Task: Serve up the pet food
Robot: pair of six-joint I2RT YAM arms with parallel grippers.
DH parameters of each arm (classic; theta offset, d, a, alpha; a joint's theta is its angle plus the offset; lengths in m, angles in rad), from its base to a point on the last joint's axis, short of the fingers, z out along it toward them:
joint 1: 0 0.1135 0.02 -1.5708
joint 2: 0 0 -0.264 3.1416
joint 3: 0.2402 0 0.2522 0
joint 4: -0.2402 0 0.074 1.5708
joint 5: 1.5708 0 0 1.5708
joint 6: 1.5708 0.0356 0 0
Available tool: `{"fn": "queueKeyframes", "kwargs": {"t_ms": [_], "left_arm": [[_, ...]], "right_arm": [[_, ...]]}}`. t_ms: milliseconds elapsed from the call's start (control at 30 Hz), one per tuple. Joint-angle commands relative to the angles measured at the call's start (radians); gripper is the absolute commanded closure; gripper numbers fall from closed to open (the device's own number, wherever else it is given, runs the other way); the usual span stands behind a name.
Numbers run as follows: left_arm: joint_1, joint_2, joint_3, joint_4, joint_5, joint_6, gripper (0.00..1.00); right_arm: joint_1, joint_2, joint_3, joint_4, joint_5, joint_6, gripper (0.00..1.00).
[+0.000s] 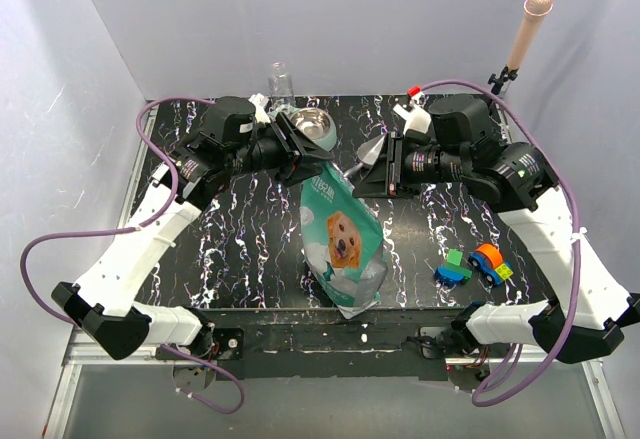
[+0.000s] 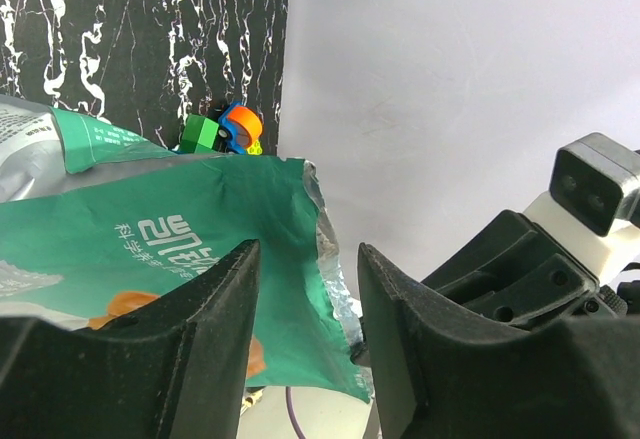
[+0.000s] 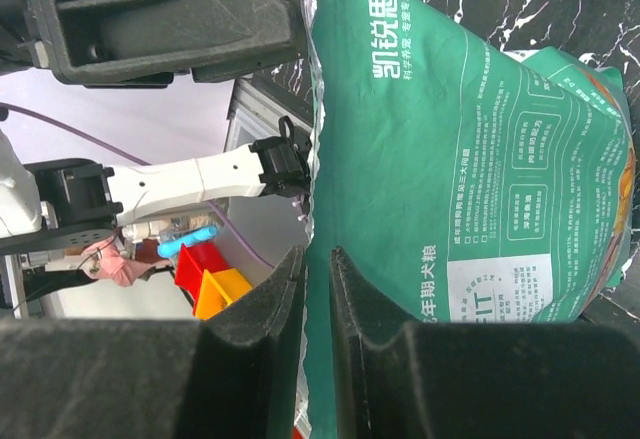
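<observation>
The teal-and-white pet food bag point(image 1: 343, 239) with a golden retriever on it stands tilted at the table's middle, its torn top up between my two grippers. No kibble shows. My left gripper point(image 1: 306, 156) is open; in the left wrist view the bag's torn silver-lined edge point(image 2: 335, 259) lies between its fingers point(image 2: 308, 289), not pinched. My right gripper point(image 1: 362, 175) is slightly open around the bag's top edge; in the right wrist view the thin edge of the bag point(image 3: 450, 159) lies between its jaws, not yet clamped.
The mint-green steel bowl point(image 1: 311, 125) sits just behind the left gripper. A grey scoop point(image 1: 371, 148) lies by the right gripper. A glass jar point(image 1: 281, 82) stands at the back. Toy cars point(image 1: 475, 264) lie front right.
</observation>
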Motion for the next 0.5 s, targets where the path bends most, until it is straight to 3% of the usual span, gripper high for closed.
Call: {"fn": "queueKeyframes", "kwargs": {"t_ms": [0,467], "left_arm": [[0.008,-0.001,0.032,0.023,0.022,0.012,0.57],[0.009,0.004,0.032,0.031,0.021,0.006,0.57]], "right_arm": [[0.004,0.001,0.059,-0.006,0.037,-0.025,0.76],[0.004,0.018,0.028,-0.049,0.037,-0.091,0.82]]}}
